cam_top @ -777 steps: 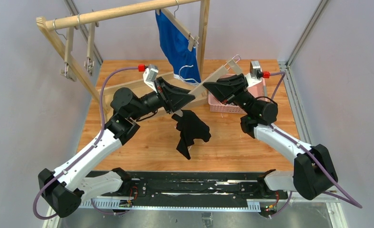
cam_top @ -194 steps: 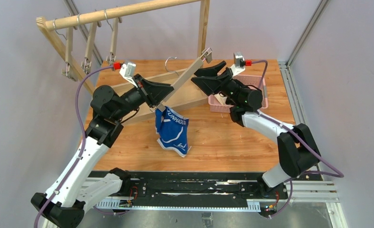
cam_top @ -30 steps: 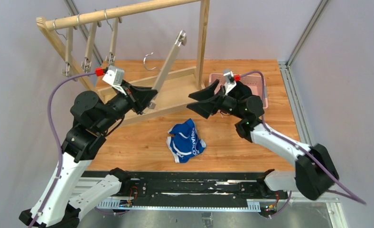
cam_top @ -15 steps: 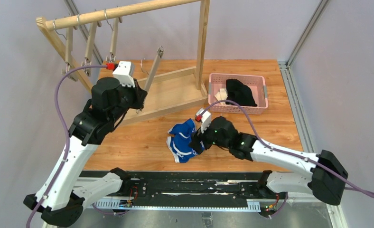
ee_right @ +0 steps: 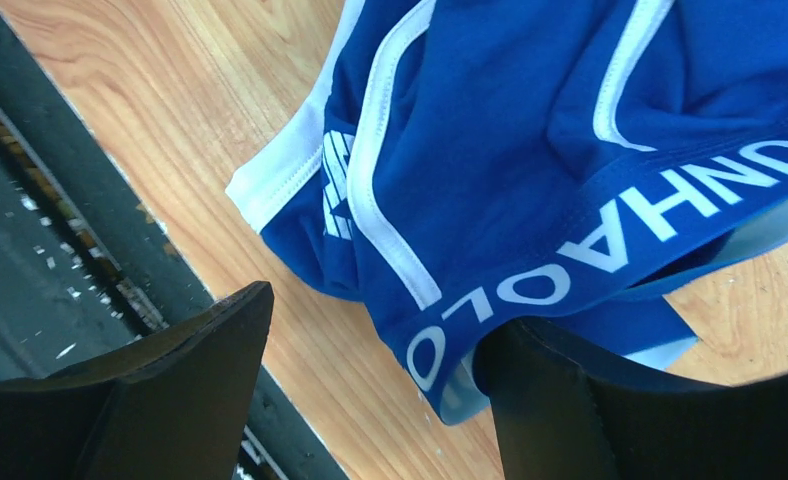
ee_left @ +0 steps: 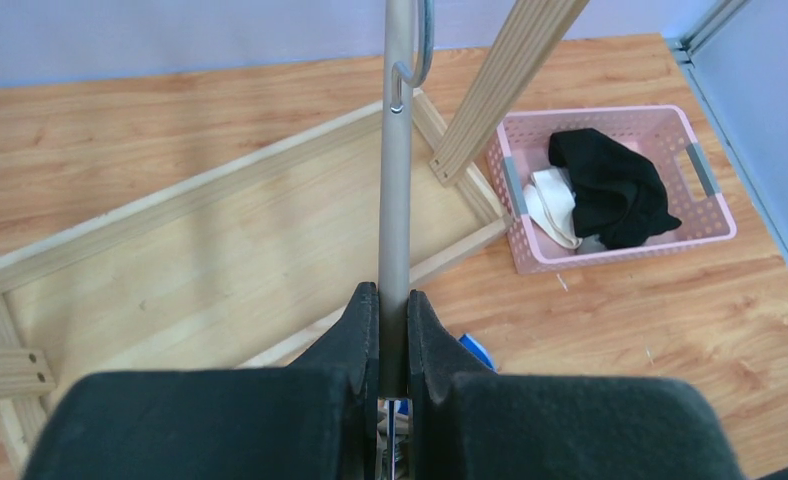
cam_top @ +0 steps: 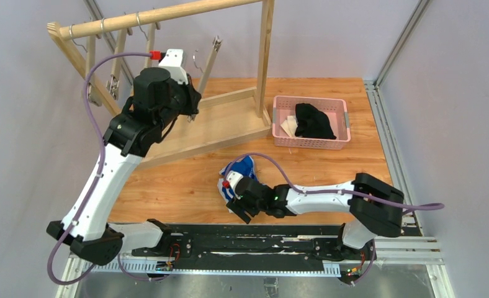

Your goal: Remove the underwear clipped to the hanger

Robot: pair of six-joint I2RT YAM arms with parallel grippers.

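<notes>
We are holding a hanger [cam_top: 209, 59] high and crouching beside the blue briefs [cam_top: 242, 169].
Our left tool [cam_top: 191, 110] is gripping the hanger's lower end by the rack [cam_top: 265, 56]; our right tool [cam_top: 239, 211] is lying low on the tabletop [cam_top: 329, 167] just beside them; black briefs [cam_top: 313, 121] are sitting in the pink basket [cam_top: 341, 118].

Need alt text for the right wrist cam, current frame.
Bright blue briefs with white trim and lettering lie crumpled on the wooden table, filling most of the view. The right gripper is open, its two black fingers either side of the waistband's near fold, close to the table's black front rail.
</notes>
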